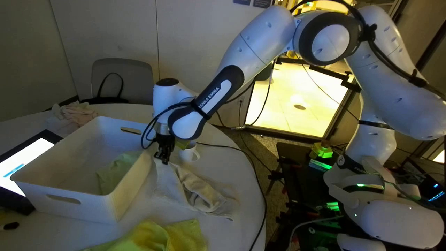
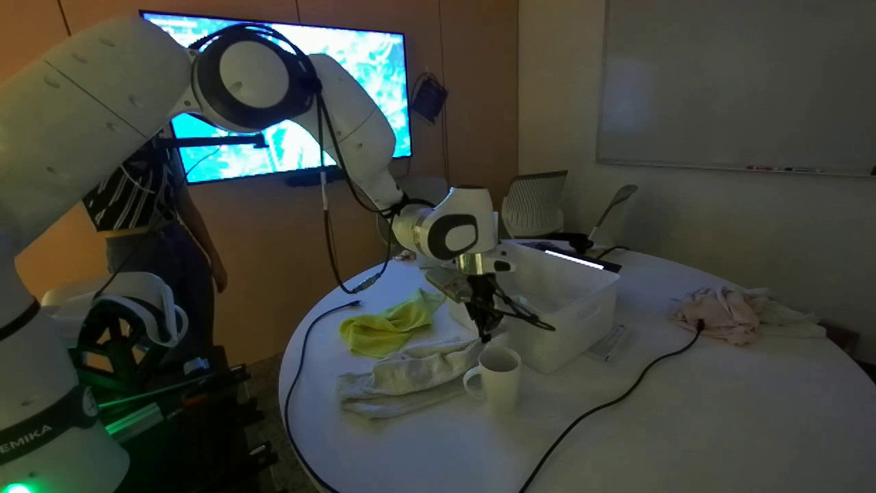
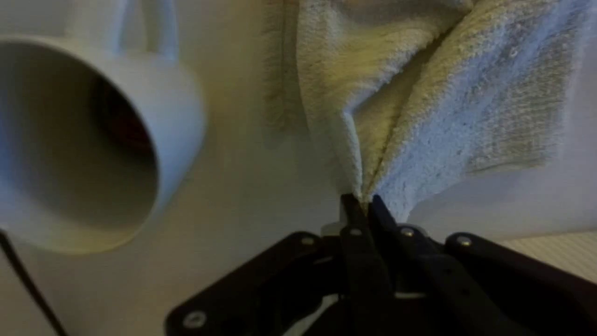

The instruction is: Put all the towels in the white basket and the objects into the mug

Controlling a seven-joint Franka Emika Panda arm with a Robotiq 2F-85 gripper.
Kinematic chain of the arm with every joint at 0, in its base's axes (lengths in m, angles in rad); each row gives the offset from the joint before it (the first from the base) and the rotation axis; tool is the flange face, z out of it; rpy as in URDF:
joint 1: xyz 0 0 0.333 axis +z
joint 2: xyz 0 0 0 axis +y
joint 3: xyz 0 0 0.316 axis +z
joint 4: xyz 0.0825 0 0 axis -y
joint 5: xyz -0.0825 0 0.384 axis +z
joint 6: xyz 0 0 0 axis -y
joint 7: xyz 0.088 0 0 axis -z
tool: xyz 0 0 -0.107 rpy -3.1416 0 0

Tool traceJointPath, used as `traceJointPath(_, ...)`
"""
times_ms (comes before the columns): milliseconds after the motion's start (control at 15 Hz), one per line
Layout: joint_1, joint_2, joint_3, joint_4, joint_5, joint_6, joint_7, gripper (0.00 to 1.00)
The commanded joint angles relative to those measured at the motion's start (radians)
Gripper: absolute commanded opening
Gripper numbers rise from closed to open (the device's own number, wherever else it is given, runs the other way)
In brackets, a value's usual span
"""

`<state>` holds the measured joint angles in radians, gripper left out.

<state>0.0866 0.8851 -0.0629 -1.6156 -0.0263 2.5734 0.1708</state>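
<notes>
My gripper [image 3: 363, 199] is shut on a pinched-up corner of the off-white towel [image 3: 419, 112]; the rest of that towel trails over the table. It stands just outside the white basket [image 1: 75, 207], close to its wall, as both exterior views show. Inside the basket lies the pale green towel [image 1: 116, 170]. A bright yellow towel [image 2: 383, 330] rests on the table, beside the off-white one. Upright near my fingers is the white mug [image 3: 179, 107], apart from the gripper; a dark reddish object [image 3: 122, 119] shows inside it.
A lit tablet [image 1: 28, 160] sits against the basket's far side. Pinkish cloths [image 2: 718, 315] lie farther off on the table. Black cables [image 2: 616, 397] cross the tabletop, one passing close to the mug. A small flat item [image 2: 609, 342] is beside the basket. A person [image 2: 157, 226] stands beyond the table.
</notes>
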Motion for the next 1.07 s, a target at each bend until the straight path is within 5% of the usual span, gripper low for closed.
traceJointPath(0, 0.015, -0.228, -0.013, -0.218, -0.009, 0.048, 0.008, 0.02)
traceJointPath(400, 0.012, -0.472, 0.026, -0.343, -0.021, -0.019, -0.032, 0.02)
traceJointPath(1000, 0.053, -0.731, 0.060, -0.370, -0.077, -0.154, 0.058, 0.02)
